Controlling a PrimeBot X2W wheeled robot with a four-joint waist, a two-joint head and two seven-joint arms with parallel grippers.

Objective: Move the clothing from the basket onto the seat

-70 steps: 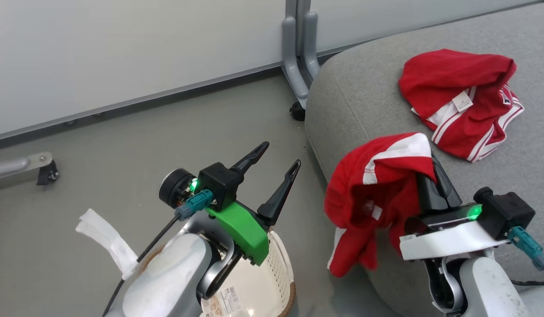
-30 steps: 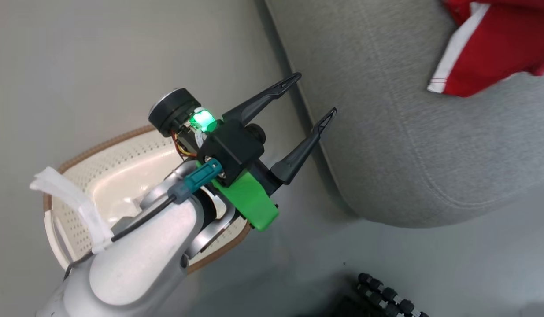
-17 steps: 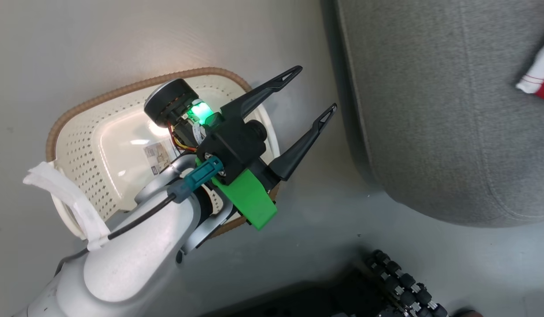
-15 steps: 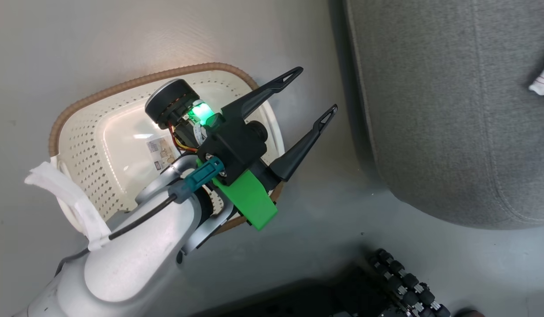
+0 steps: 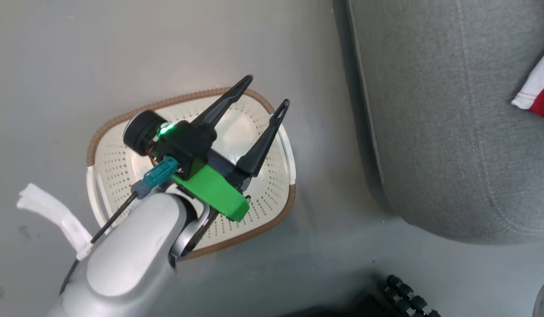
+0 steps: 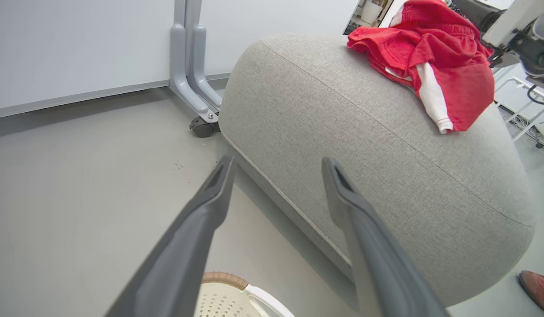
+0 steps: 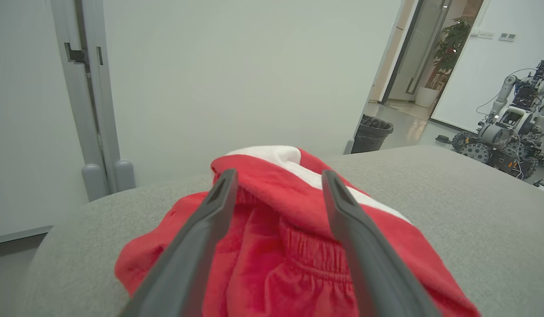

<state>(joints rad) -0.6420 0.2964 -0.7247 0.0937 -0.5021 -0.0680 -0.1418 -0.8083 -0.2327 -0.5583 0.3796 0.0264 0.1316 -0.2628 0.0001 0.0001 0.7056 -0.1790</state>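
**Left gripper back over the basket, clothing on the seat**

In the head view the left gripper (image 5: 266,91) hung over the basket (image 5: 272,198). Its two fingers were spread wide with nothing between them. Half a second before, its fingertips had reached out past the basket's rim on the seat side. Now both tips sat above the basket's far rim and the wrist covered its middle. The spread of the jaws looked much the same as before. The basket stood on the grey floor (image 5: 122,53), beside the left edge of the seat (image 5: 452,132) near its rounded corner, with a strip of floor between them.

The clothing (image 6: 430,48) lay in a red heap on top of the seat, well in from that edge. One white-striped fold drooped down the cushion's curve.

The right gripper (image 7: 278,174) was above the heap with its fingers wide apart, one on either side of a gathered waistband. Whether they touched the cloth could not be told. A little over two seconds earlier a garment had hung over this gripper at the seat's edge, drooping toward the floor. Now the cloth rested on the cushion. The head view itself had swung down since then.
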